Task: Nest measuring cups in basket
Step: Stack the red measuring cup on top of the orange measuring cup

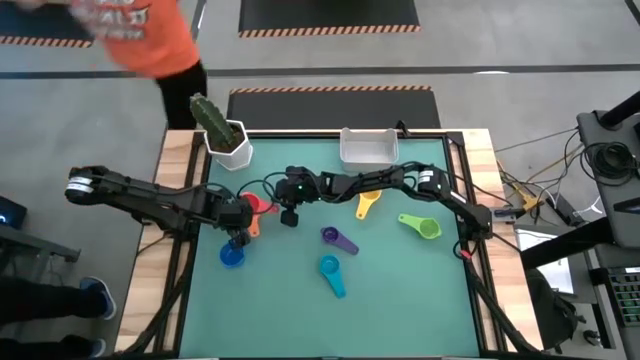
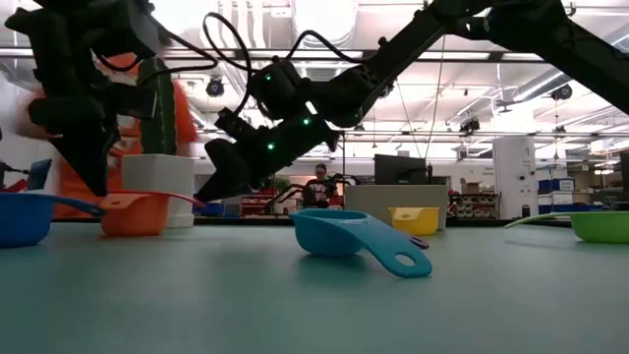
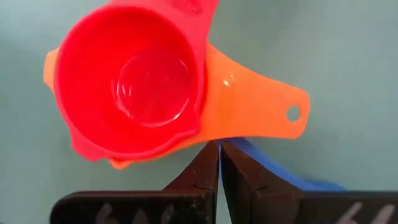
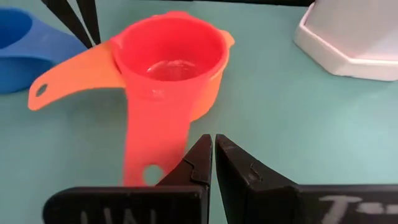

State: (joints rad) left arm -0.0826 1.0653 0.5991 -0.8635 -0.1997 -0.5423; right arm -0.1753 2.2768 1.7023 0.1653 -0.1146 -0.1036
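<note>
A red measuring cup (image 3: 127, 78) sits nested inside an orange one (image 3: 249, 109) on the green mat, left of the middle. Their handles point different ways. A blue cup (image 1: 232, 256) stands just nearer, its handle (image 3: 273, 171) under my left gripper. My left gripper (image 3: 219, 144) is shut and points down at the edge of the orange handle. My right gripper (image 4: 211, 140) is shut, slanting down from the right beside the red handle (image 4: 152, 146). Yellow (image 1: 366, 205), green (image 1: 422, 226), purple (image 1: 338, 238) and teal (image 1: 331, 275) cups lie apart on the mat. The white basket (image 1: 368, 148) stands at the far edge. My left gripper's shut fingertips (image 3: 208, 155) stand at the near edge of the orange cup's handle (image 3: 239, 134), coming from above. I cannot tell whether they touch it. My right gripper's shut fingertips (image 4: 199, 152) are beside the red handle's free end (image 4: 146, 171). I cannot tell whether they touch it.
A white pot with a green cactus (image 1: 228, 148) stands at the far left corner, close to the nested cups. A person in an orange shirt (image 1: 140, 35) stands beyond the table's far left. The near half of the mat (image 1: 400, 310) holds the teal and blue cups.
</note>
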